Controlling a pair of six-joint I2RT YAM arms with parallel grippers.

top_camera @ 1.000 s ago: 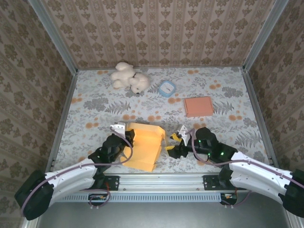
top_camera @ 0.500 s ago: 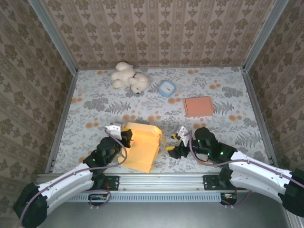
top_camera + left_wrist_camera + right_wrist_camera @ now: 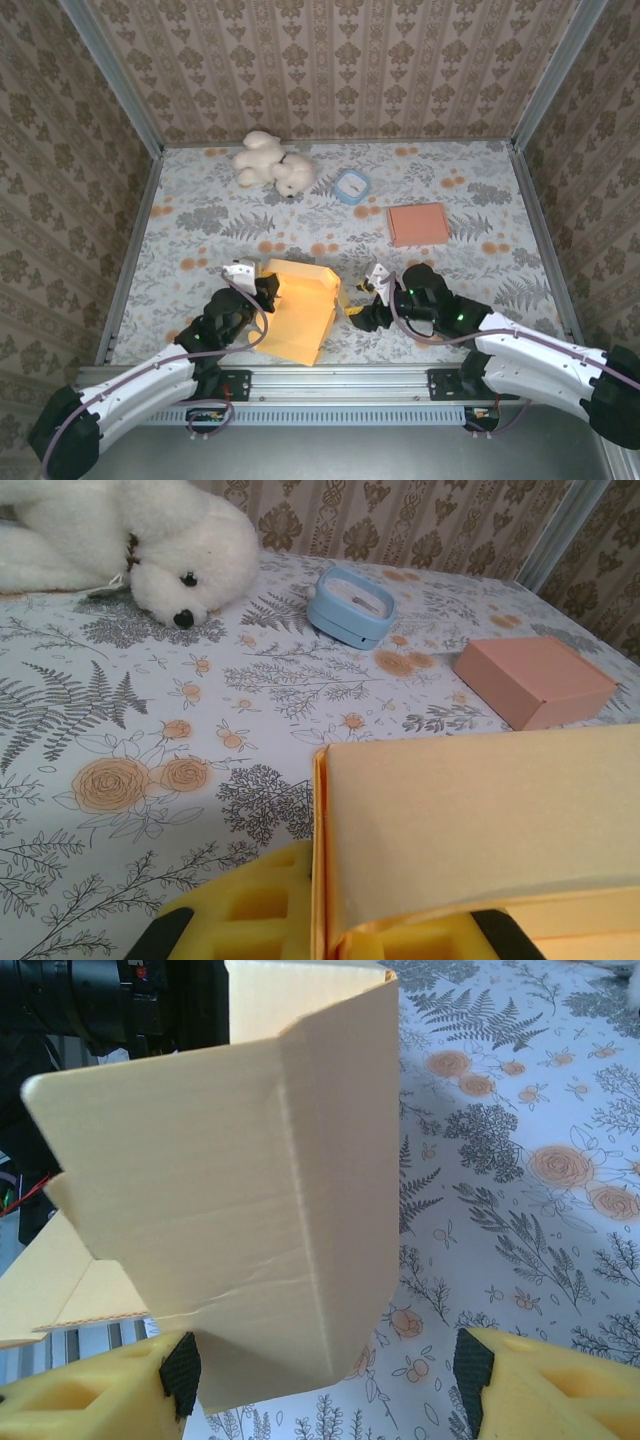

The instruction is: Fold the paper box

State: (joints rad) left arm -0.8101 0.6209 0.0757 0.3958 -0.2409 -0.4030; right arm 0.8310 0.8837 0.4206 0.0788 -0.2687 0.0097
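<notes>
Left jaws stay clamped on the paper box (image 3: pixel 300 310) edge; right jaws, open, have barely moved, its raised panel (image 3: pixel 250 1210) standing between them.

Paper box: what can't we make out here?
- Left wrist: the paper box panel covers the pads of the left gripper, and the frame's bottom edge cuts them off.
- Right wrist: whether the right gripper touches the paper box is unclear; the panel hides that side.
- Top external: the blue container contents are too small to tell.
</notes>
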